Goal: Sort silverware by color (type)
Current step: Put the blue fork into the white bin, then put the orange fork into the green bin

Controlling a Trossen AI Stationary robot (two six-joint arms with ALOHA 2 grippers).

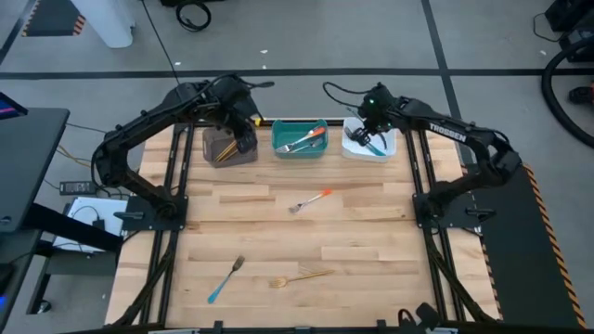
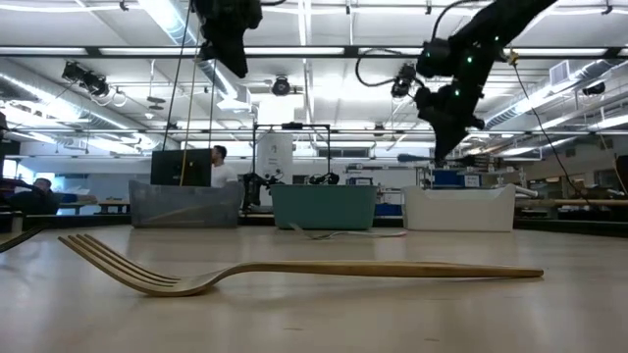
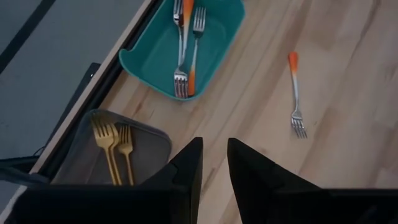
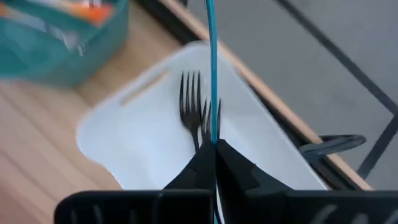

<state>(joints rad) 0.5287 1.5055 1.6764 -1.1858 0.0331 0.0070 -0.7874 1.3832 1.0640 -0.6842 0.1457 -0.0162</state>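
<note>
My left gripper (image 3: pixel 214 165) hangs open and empty above the brown bin (image 1: pixel 223 148), which holds three gold forks (image 3: pixel 115 146). The teal bin (image 1: pixel 299 148) holds orange-handled forks (image 3: pixel 186 56). My right gripper (image 4: pixel 216 146) is above the white bin (image 1: pixel 382 151), shut on a teal-blue-handled utensil (image 4: pixel 211 62). A dark-tined fork (image 4: pixel 189 106) lies flat in that bin. Three pieces lie loose on the table: an orange-handled fork (image 1: pixel 311 200), a teal-handled fork (image 1: pixel 225 278) and a gold fork (image 1: pixel 299 276). My right gripper pinches the utensil's thin teal-blue handle (image 4: pixel 213 134) between its two fingers, coming from above over the white bin. The handle shows edge-on and runs on well past the fingertips. Whether its far end touches the bin, I cannot tell.
The three bins stand in a row along the table's far edge (image 1: pixel 297 122). In the low view the gold fork (image 2: pixel 294 270) lies close in front, tines curved upward. Bare wood lies between the bins and the loose pieces. People sit in the room behind.
</note>
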